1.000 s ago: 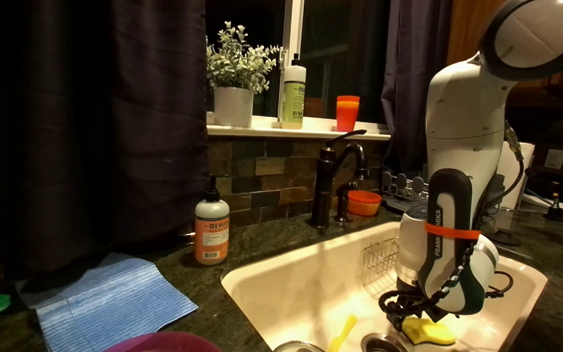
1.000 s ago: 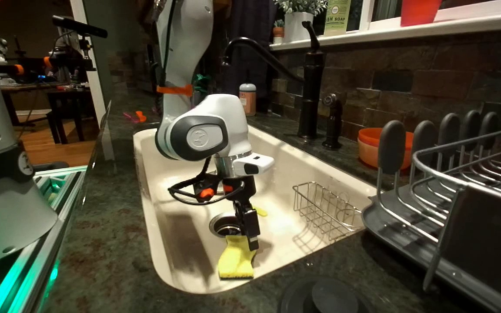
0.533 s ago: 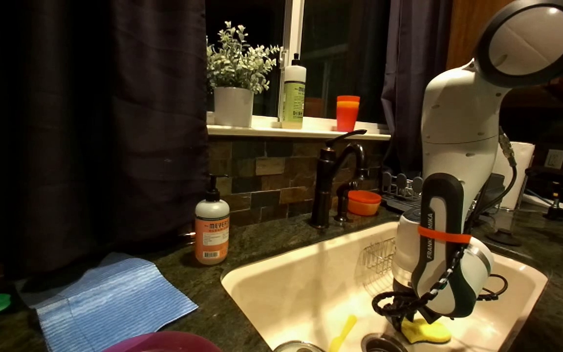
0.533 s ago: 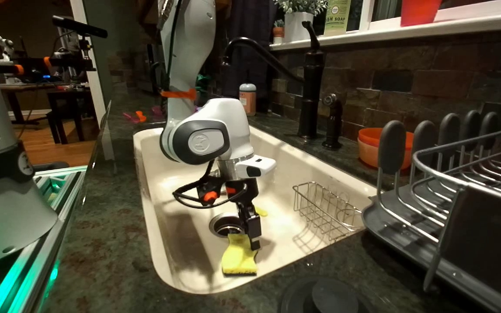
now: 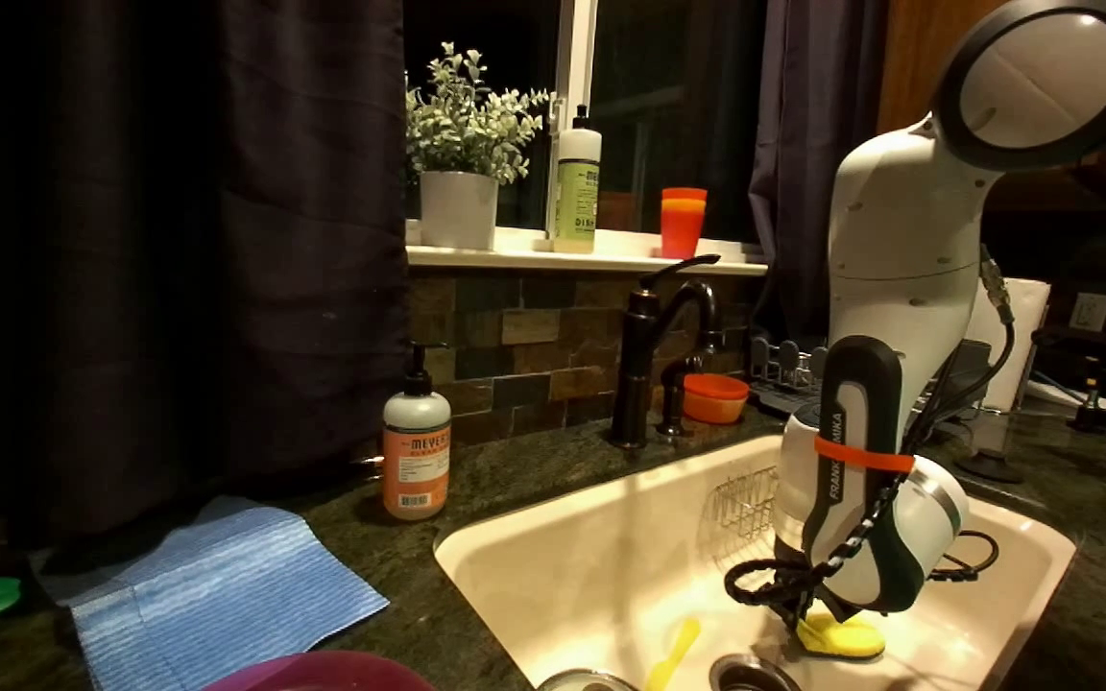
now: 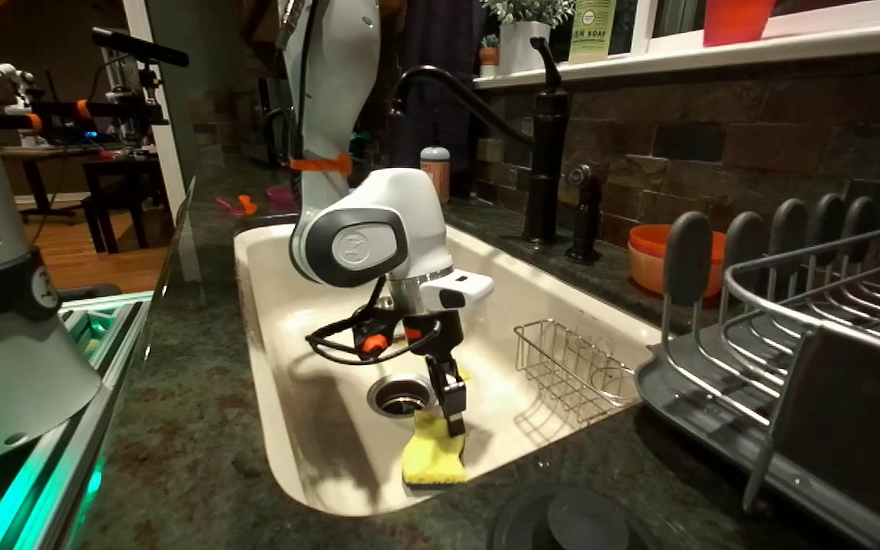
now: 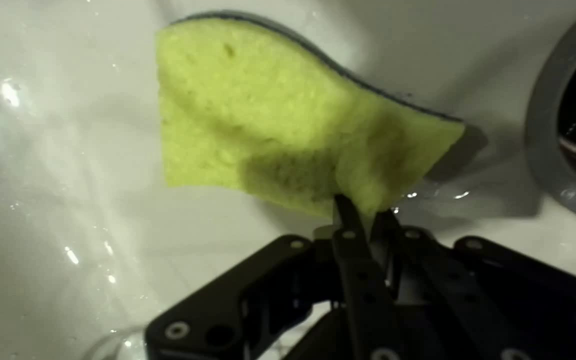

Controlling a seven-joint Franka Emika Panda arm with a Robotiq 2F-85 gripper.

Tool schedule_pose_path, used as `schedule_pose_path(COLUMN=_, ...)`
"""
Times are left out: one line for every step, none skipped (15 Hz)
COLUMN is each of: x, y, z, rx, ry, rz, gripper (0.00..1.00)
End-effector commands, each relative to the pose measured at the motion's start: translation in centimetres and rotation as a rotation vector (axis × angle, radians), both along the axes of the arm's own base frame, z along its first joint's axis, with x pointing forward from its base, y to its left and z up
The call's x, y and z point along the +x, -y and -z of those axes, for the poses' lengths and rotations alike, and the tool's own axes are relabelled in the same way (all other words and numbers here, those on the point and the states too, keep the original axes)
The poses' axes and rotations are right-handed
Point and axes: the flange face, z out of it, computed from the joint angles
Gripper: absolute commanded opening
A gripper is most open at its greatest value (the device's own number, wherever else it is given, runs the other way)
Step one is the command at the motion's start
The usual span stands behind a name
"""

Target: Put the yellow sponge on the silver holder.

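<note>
In the wrist view the yellow sponge [image 7: 238, 95] is bent, one edge pinched up between the fingertips of my gripper [image 7: 362, 210], which is shut on it. The sponge [image 6: 432, 456] shows low in the sink below the gripper [image 6: 455, 426] in an exterior view, near the drain. Whether its underside touches the sink floor I cannot tell. The silver holder [image 6: 562, 363], a wire basket, sits against the sink wall towards the faucet side, apart from the gripper. Part of that holder [image 5: 743, 504] is covered by the arm in an exterior view.
The white sink's rim [image 6: 253, 367] surrounds the gripper. A drain [image 6: 402, 395] lies beside the sponge, and a yellow utensil [image 5: 675, 655] rests on the sink floor. A dark faucet [image 6: 547, 153], orange bowls [image 6: 650, 263] and a grey dish rack [image 6: 715, 382] stand round the sink.
My gripper has closed on the sponge's edge. Gripper and sponge have shifted slightly, the sponge towards the silver holder's side, and its near edge is now squeezed up.
</note>
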Motion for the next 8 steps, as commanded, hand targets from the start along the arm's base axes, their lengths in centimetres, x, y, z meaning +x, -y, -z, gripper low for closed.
schedule_pose_path(x=-0.1, y=0.7, z=-1.2, rx=-0.033, ry=0.019, rz=0.018, gripper=0.02)
schedule_pose_path(x=-0.1, y=0.7, z=-1.8, rx=-0.036, ry=0.025, rz=0.021, gripper=0.02)
schedule_pose_path(x=-0.2, y=0.6, z=-2.3, rx=-0.039, ry=0.03, rz=0.022, gripper=0.02)
schedule_pose_path(x=-0.2, y=0.3, z=-3.0, rx=-0.038, ry=0.037, rz=0.022, gripper=0.02)
schedule_pose_path(x=-0.3, y=0.0, z=-3.7, rx=-0.033, ry=0.046, rz=0.026, gripper=0.02)
schedule_pose_path(x=-0.4, y=-0.4, z=-4.5, rx=-0.038, ry=0.057, rz=0.03, gripper=0.02)
schedule_pose_path(x=-0.5, y=-0.7, z=-5.3, rx=-0.036, ry=0.071, rz=0.039, gripper=0.02)
schedule_pose_path(x=-0.7, y=-1.0, z=-6.1, rx=-0.043, ry=0.084, rz=0.035, gripper=0.02)
